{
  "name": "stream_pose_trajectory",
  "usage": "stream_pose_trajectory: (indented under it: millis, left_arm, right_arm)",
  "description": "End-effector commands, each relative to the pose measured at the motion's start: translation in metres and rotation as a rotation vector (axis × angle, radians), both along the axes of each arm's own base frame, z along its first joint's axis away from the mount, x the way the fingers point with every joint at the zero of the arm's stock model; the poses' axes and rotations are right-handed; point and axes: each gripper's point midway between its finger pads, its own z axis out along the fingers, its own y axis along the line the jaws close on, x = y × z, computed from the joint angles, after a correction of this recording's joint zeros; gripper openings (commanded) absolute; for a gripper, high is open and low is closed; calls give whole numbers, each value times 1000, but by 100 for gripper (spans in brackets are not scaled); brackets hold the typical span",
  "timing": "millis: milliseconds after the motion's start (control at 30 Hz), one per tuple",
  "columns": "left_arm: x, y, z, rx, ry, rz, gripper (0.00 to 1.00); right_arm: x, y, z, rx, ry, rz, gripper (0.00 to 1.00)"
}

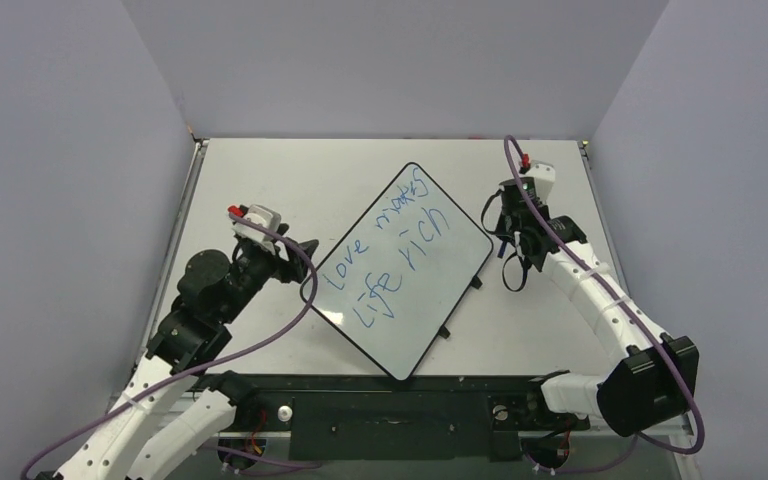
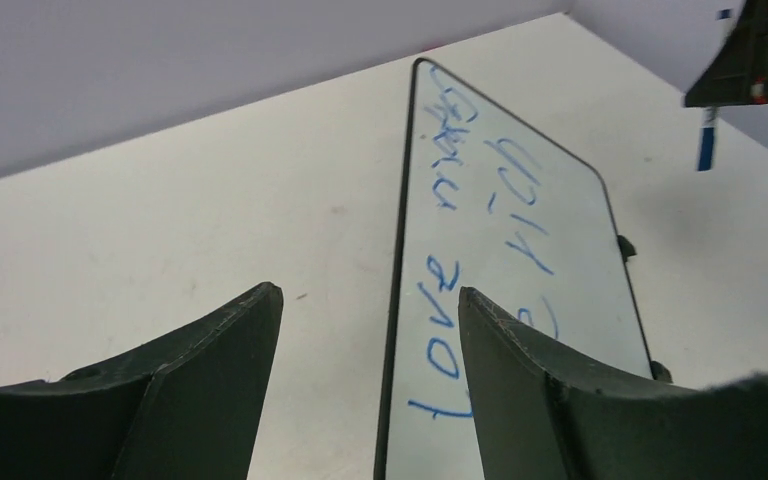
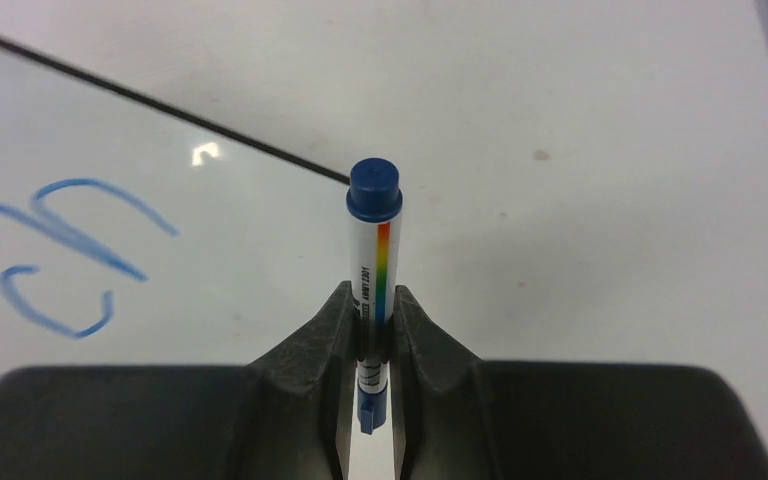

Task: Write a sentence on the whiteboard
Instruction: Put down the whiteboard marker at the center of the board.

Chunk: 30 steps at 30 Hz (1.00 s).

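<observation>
I am looking at the whiteboard (image 1: 438,294) lying flat mid-table and turned on the diagonal, its long axis running from near-left to far-right. The sentence (image 1: 390,250) is climbing along that axis in two blue lines, starting at the near-left end, and it looks complete to me. The left gripper (image 2: 370,300) is sitting nearer, just beside the board's left long edge, fingers standing wide with nothing between them. From its wrist view the black rim is running up through the gap, so the board is lying straight ahead and slightly right of those fingers. The right gripper (image 3: 372,300) is hovering off the board's right corner, fingers pinched narrow on the marker (image 3: 373,215). The marker's long axis is running across the fingers, its blue end pointing down toward the bare table just outside the rim. I am not able to tell whether that end is a cap. I am judging that any further stroke means swinging the right arm leftward over the board.
</observation>
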Motion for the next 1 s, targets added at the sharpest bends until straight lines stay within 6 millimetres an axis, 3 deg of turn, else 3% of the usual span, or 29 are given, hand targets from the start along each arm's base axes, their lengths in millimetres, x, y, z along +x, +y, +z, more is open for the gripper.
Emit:
stream_pose_trajectory:
  millis: [0,67,100,200,333,433,600,867,967]
  left_arm:
    - [2,53,-38,50,102,270,63]
    - [-2,62,-48,55,113,309,63]
    - [-5,65,-53,57,116,316,63]
    - [-9,71,-67,62,127,334,63]
    - [-14,76,-72,43,100,342,63]
    - [-15,77,-70,28,73,346,63]
    - [-16,76,-71,18,61,335,63]
    - [-18,73,-67,11,16,306,63]
    - [-18,73,-67,15,10,304,63]
  right_arm:
    - [11,-58,-9,-101,-89,-302,0]
    - [16,-76,-12,-152,-141,-398,0]
    - [15,-81,-20,-169,-142,-418,0]
    - [26,-94,-21,-185,-243,-504,0]
    - [46,-99,-19,-168,-402,-558,0]
    - [68,-99,-24,-173,-463,-561,0]
    - [91,-96,-17,-183,-537,-544,0]
    - [122,-88,-23,-245,-438,-472,0]
    - [120,-86,-35,-266,-267,-421,0]
